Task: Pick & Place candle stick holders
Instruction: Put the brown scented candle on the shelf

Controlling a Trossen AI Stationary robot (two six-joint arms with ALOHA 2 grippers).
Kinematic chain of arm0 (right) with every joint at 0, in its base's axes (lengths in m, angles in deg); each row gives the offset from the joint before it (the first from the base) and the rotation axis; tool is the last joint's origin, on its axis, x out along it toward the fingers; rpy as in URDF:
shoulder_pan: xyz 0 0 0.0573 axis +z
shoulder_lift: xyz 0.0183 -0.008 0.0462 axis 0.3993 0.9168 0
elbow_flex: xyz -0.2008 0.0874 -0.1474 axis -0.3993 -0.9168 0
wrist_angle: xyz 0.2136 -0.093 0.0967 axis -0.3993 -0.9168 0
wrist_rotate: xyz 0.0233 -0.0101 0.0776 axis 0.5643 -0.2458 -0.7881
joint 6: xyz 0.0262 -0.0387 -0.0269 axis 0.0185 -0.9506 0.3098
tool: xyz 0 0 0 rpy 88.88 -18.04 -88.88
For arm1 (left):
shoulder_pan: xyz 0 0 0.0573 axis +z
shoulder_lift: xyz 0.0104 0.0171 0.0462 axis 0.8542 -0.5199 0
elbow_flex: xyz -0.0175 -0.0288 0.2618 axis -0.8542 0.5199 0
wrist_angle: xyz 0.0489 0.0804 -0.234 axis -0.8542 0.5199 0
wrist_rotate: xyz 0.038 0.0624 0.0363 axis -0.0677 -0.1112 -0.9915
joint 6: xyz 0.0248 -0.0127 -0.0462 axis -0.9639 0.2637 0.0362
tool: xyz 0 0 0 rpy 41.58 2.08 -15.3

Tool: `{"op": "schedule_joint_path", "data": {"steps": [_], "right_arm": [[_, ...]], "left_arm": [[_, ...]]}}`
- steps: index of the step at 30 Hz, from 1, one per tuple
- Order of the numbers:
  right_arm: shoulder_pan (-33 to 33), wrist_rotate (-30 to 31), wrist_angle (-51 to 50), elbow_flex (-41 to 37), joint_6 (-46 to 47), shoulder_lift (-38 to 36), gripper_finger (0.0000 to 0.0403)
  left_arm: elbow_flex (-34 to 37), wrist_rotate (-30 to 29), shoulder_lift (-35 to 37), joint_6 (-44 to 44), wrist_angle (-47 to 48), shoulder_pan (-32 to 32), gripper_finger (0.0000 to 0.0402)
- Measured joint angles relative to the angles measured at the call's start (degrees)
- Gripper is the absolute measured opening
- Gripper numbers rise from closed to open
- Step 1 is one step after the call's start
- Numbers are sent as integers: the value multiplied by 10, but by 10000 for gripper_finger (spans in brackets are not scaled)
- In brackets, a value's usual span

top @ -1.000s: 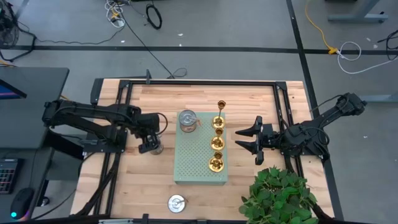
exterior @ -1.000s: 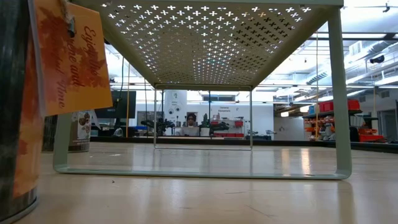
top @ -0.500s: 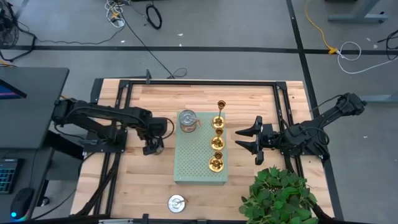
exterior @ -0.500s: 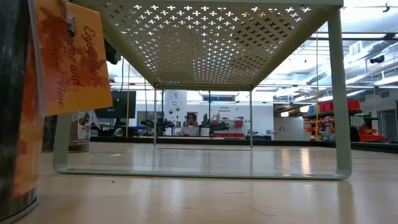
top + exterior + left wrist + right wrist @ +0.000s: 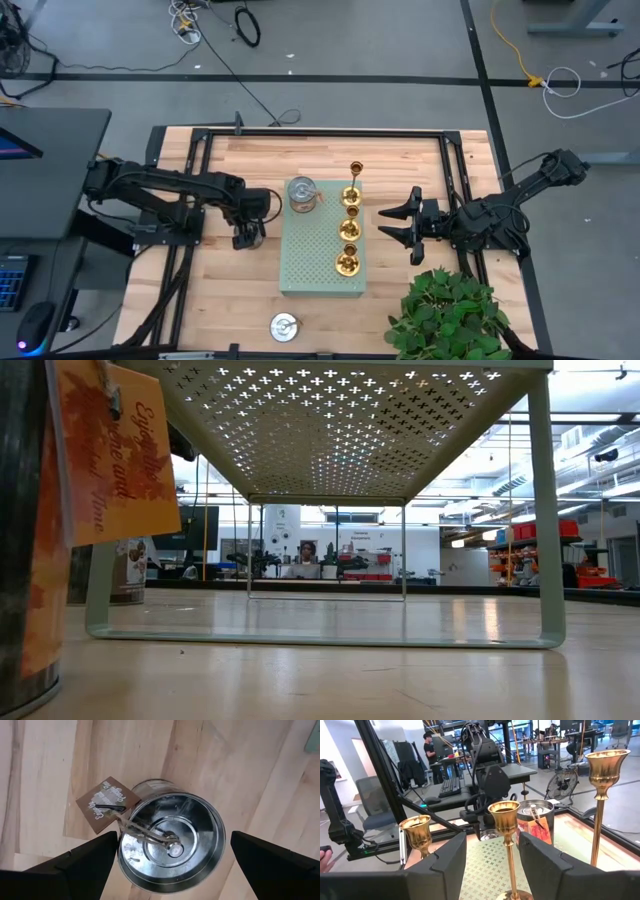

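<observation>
Left claw shifts toward the board over a silver holder

Compared with a second ago, the left claw sits nearer the green board, released, straddling a silver holder on the surface. Gold holders line the board's right side. The right claw waits released beside them.

A light wooden butcher-block table carries a pale green perforated board at its centre. A silver tin holder sits at the near edge, another silver holder just left of the board, and a leafy green plant at the near right corner.
</observation>
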Motion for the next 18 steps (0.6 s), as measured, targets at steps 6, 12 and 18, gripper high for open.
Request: {"op": "schedule_joint_path", "data": {"steps": [6, 12, 18], "right_arm": [[0, 0, 0, 0, 0, 0, 185], [0, 0, -1, 0, 0, 0, 185], [0, 0, 8, 0, 0, 0, 185]], "left_arm": [[0, 10, 0, 2, -2, -2, 399], [-1, 2, -17, 3, -6, -13, 399], [-1, 0, -26, 6, -9, -17, 399]]}}
